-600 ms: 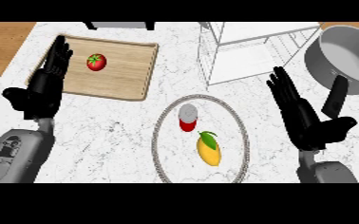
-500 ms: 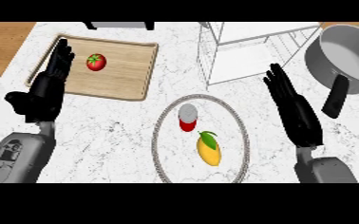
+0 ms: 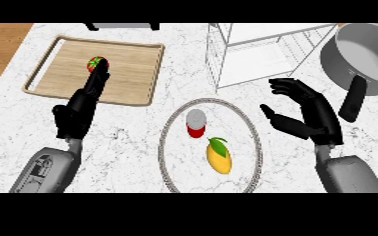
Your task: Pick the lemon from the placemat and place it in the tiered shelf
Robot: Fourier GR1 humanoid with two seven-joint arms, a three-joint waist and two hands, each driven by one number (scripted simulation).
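Resting on the round placemat (image 3: pixel 251 130) sits the lemon (image 3: pixel 218 156), beside a red can (image 3: pixel 196 123). The right hand (image 3: pixel 308 115) hovers nearby, fingers spread. The left hand (image 3: pixel 80 107) lies straight-fingered over a wooden tray (image 3: pixel 136 65).

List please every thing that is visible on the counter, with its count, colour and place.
Lemon: one, yellow with green leaf, on the placemat.
Can: one, red with grey top, on the placemat, above the lemon.
Placemat: one, round, pale with grey rim, centre front.
Tomato: one, red and green, on the board.
Wooden board: one, tan, upper left.
Tiered shelf: one, white wire, upper centre-right.
Pan: one, grey with black handle, right edge.
Left robot hand: black, fingers reaching the tomato.
Right robot hand: black, open, right of placemat.
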